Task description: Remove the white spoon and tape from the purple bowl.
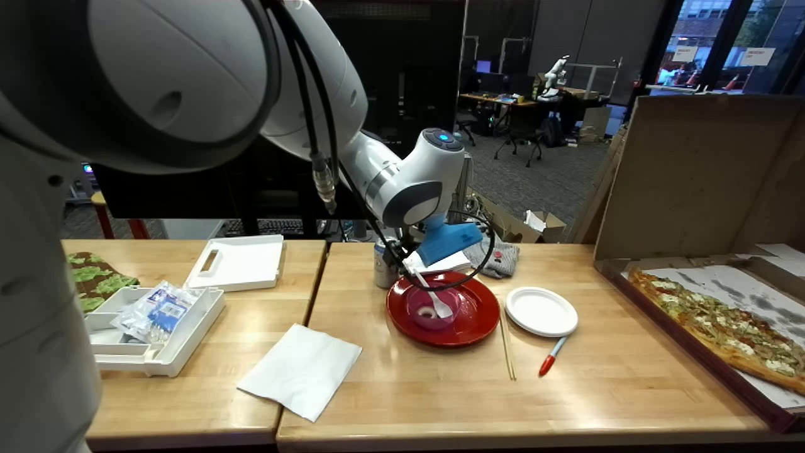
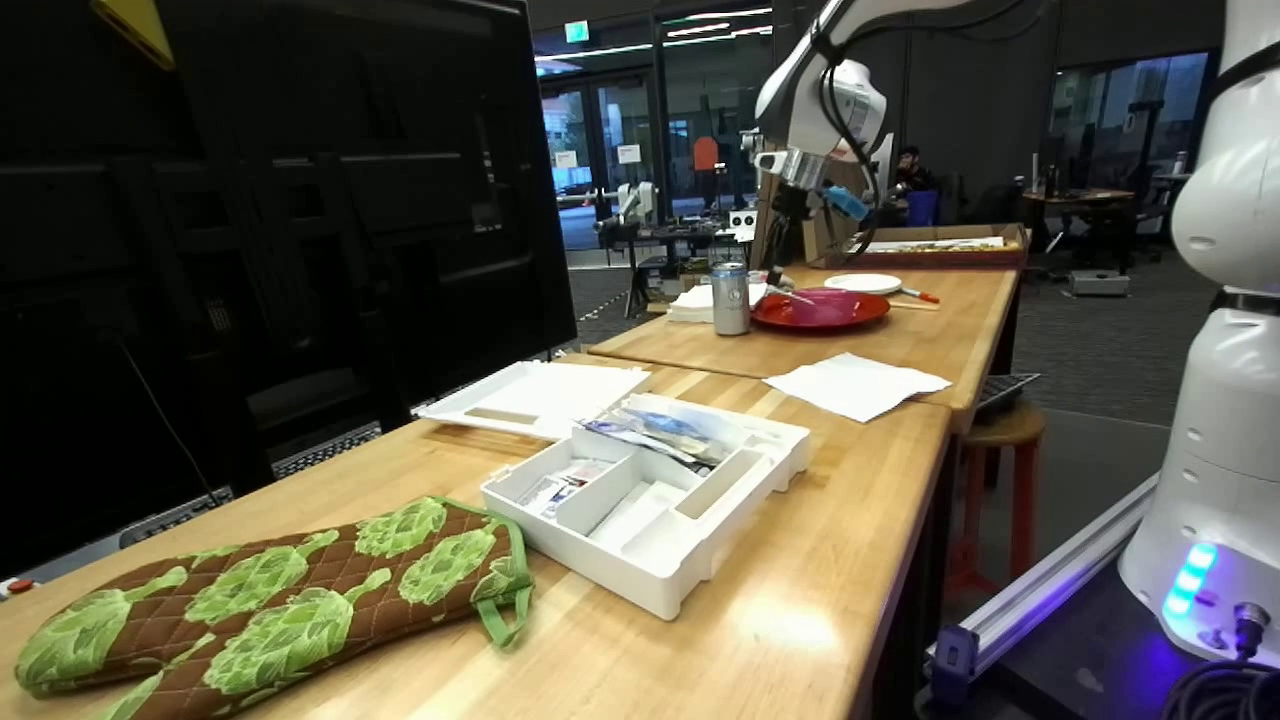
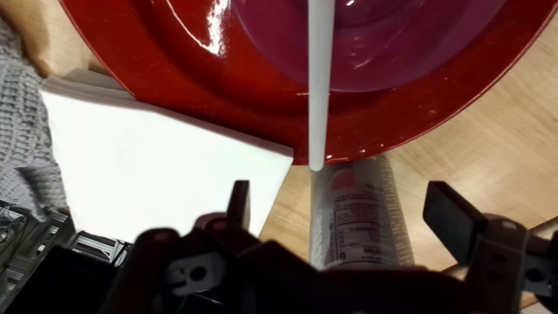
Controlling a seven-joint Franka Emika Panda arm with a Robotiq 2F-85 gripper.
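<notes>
Likely step: picking up the spoon, tilted in the bowl beside the tape, on the red plate near the far edge of the desk in an exterior view. Fingers spread, empty; next they should straddle the handle.
</notes>
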